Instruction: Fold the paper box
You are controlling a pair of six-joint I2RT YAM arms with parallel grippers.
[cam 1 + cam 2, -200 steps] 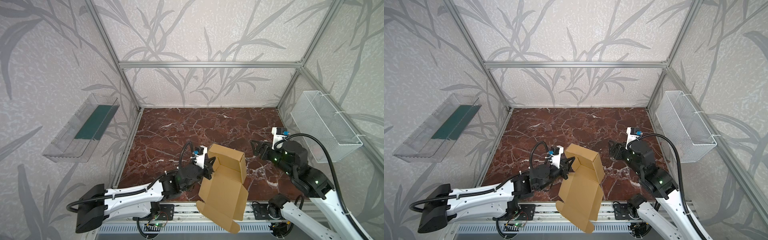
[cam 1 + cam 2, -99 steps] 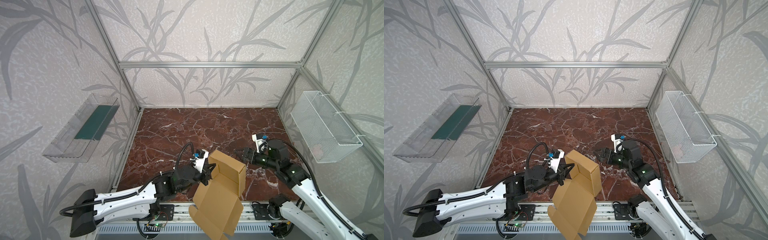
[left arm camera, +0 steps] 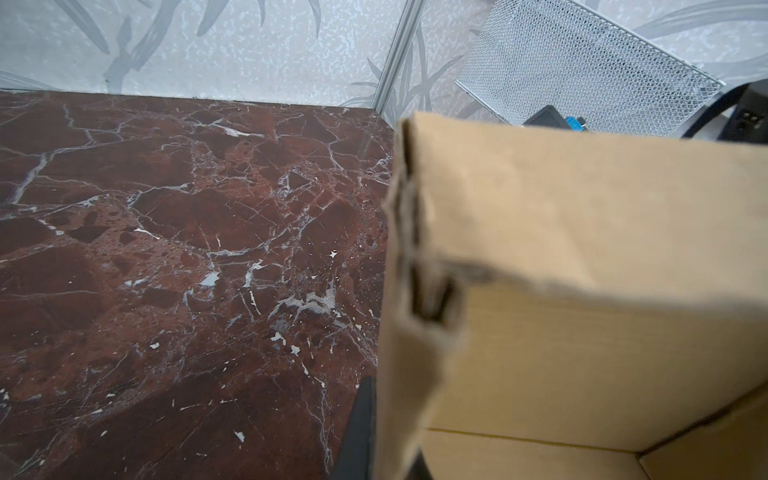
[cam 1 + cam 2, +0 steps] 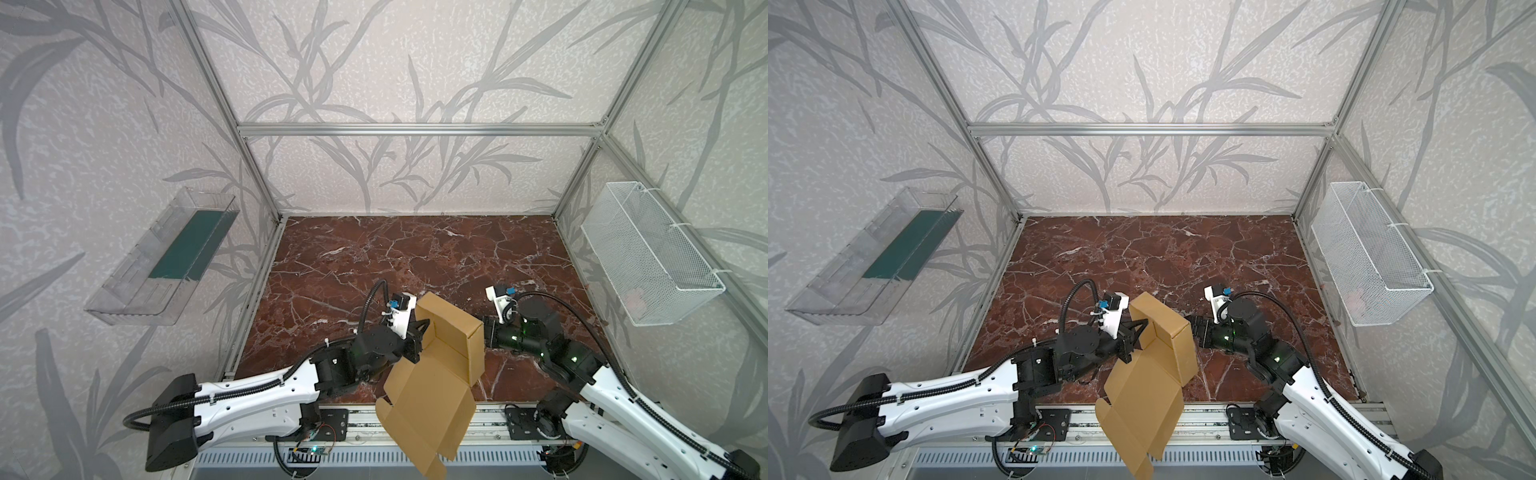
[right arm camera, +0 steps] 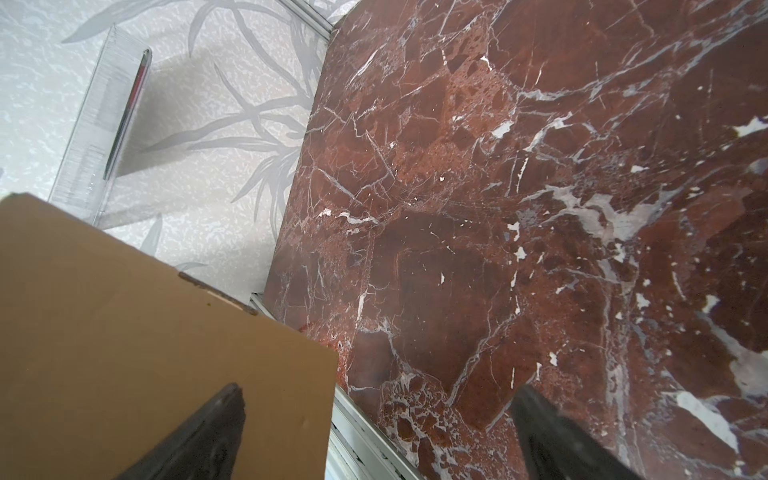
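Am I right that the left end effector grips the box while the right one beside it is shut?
Not quite: the right end effector is open, its fingers spread wide in the right wrist view. The left end effector does grip the box.

You have one box (image 4: 432, 386) of tan cardboard to count, a single piece with several flaps. You have two arms, the left arm (image 4: 257, 399) and the right arm (image 4: 615, 397), and so two pincers, the left pincer (image 4: 419, 334) and the right pincer (image 5: 379, 390); on the right one you can count two dark fingers (image 5: 199, 436). Around them you get one counter (image 4: 415, 257) of red marble, one wire basket (image 4: 648, 249) on a side wall, and one clear tray (image 4: 124, 291) on the wall across from it, with one green mat (image 4: 187, 245) lying inside it.
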